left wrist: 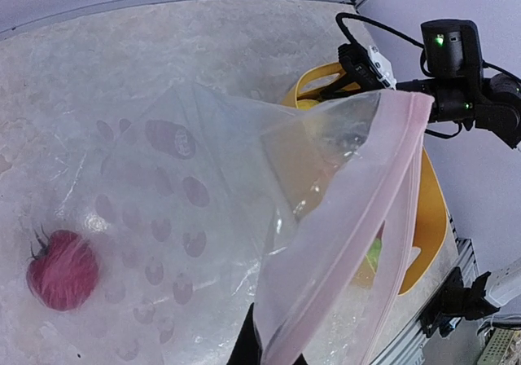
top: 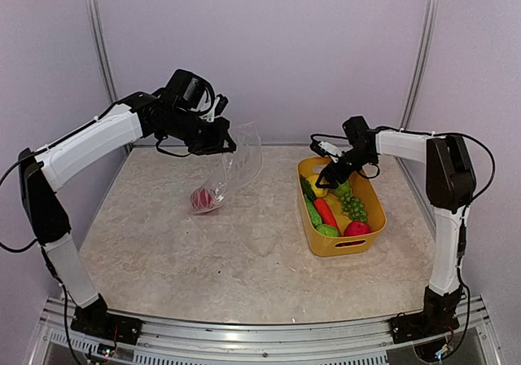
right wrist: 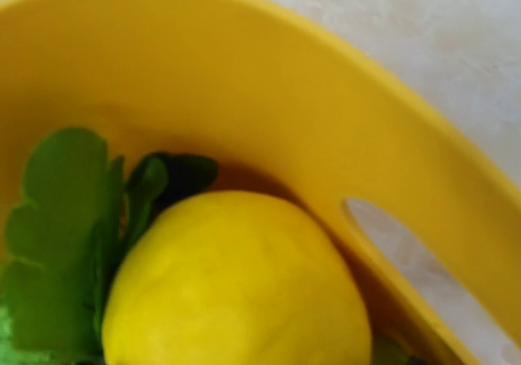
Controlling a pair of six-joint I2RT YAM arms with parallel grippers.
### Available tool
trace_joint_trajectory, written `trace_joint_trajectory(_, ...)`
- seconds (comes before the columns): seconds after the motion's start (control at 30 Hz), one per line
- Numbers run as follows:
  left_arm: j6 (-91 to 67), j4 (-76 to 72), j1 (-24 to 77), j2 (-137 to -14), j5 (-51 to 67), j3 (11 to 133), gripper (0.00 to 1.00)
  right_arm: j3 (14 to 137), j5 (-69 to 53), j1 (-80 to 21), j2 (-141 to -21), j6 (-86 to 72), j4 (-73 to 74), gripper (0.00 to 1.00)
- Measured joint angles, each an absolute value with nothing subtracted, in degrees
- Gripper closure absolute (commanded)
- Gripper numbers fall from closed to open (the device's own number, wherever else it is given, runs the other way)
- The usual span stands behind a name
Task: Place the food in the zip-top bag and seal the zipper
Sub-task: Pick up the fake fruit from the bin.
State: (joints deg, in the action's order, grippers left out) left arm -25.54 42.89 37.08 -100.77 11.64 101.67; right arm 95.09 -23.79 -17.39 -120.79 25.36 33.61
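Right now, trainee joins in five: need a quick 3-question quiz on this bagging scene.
1. True or false: no gripper holds the zip-top bag.
2. What is inside the bag? A) a red round fruit B) grapes C) a cucumber
3. Which gripper is over the far end of the yellow basket?

Key:
1. False: the left gripper holds it up by the mouth edge.
2. A
3. The right gripper.
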Motion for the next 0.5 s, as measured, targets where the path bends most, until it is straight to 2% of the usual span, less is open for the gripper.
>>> trace_joint_trajectory(0.3,-25.69,42.78,37.08,-100.77,11.86,101.23,1.00,96.68,-25.85,-18.55,-123.07,25.71,34.37,0.28)
trace_joint_trajectory(0.5,-25.74,42.30,37.08,-100.75,12.05,100.57,1.00,96.88,-25.41,-19.18,-123.42,25.19,34.20,0.53)
